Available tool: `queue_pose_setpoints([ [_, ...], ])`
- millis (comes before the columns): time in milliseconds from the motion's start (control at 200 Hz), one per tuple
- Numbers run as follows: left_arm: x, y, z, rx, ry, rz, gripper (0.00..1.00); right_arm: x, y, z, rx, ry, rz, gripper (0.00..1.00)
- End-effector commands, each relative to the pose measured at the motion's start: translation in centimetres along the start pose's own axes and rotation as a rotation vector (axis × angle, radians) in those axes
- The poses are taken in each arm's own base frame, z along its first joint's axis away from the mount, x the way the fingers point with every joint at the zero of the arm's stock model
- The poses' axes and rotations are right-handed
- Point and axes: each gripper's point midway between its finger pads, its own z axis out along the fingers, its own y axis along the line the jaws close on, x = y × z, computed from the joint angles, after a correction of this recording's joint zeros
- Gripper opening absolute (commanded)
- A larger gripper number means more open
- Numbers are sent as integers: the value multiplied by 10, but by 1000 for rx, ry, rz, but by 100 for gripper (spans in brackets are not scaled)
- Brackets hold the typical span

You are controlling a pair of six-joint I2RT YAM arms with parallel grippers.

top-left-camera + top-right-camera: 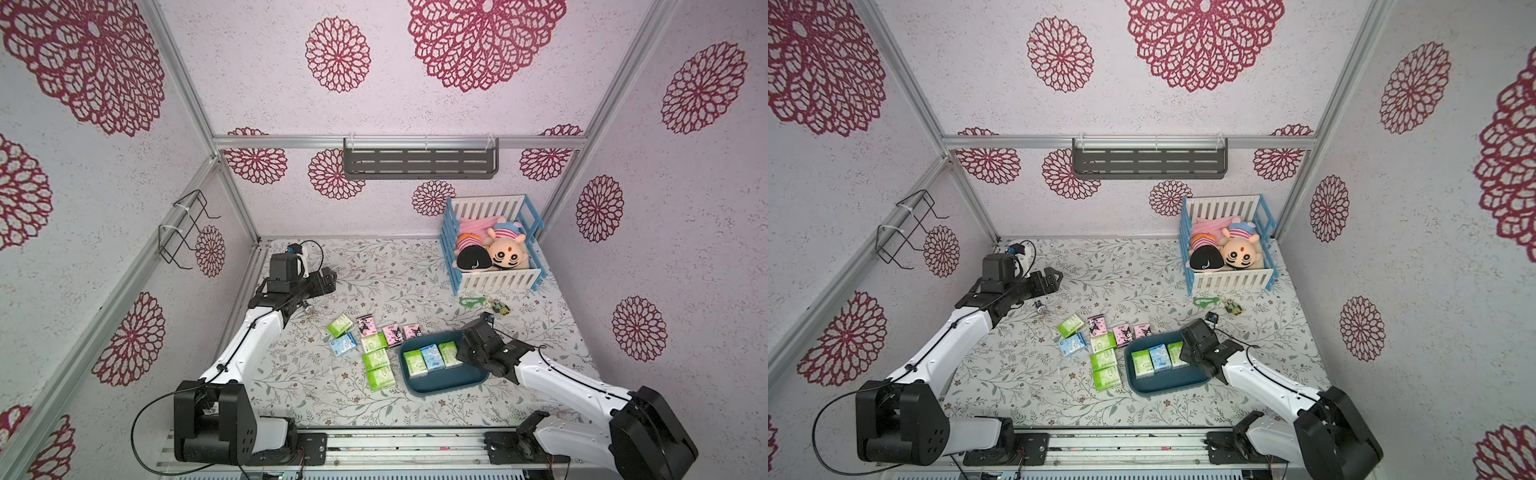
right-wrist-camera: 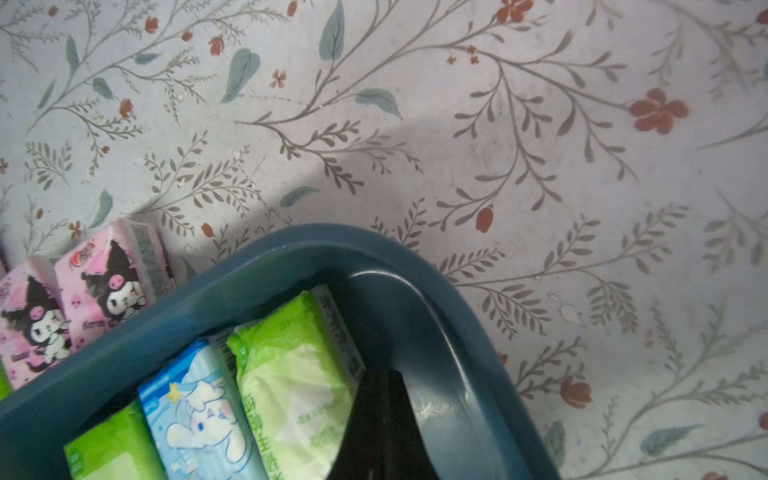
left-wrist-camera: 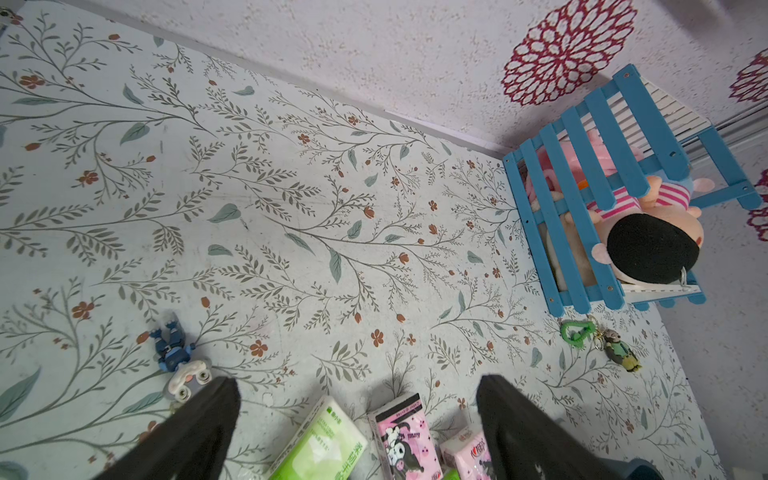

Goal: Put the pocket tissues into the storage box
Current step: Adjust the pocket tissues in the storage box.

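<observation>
The right claw (image 2: 380,386) stood pinched shut and empty inside the storage box (image 1: 449,381), at its right end, hard by the lime-green pack (image 2: 299,374) that ended a row of three pocket tissues; whether it touched that pack we could not tell; eight loose packs lay left of the box on the tabletop (image 1: 415,282), so we judged the coming reach must cross the box's left wall; three green packs (image 1: 376,360) lay in a column just beside that wall, their long axes seemingly running left to right; three pink packs (image 1: 392,335) lay off its far-left corner; the left claw (image 3: 357,388), spread wide and empty, hovered beyond the outermost green pack (image 1: 340,325), toward the far-left corner, with open tabletop around it.
</observation>
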Motion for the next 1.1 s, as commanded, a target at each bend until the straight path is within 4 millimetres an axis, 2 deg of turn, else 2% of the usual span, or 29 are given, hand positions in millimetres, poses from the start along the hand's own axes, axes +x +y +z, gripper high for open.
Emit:
queue_pose_setpoints([
  [0,-3,-1,-5,6,-24,8,97,-11,7,3,-26,-47,-12,0],
  [225,-3,-1,-3,6,-20,7,97,1,22,17,-83,2,-21,0],
  [410,-3,0,-4,3,-21,8,97,4,36,18,-107,18,-42,0],
  [761,-3,0,-4,3,-23,6,97,11,43,16,-118,33,-41,0],
  [816,-3,0,-4,4,-23,7,97,11,41,15,-112,29,-44,8],
  [906,-3,0,-4,5,-24,8,97,7,37,11,-92,13,-51,31],
  [1006,-4,-1,-4,6,-24,8,97,-1,35,0,-70,-9,-71,43],
  [1096,-4,-1,-4,7,-23,8,97,-7,36,-13,-59,-27,-113,46],
])
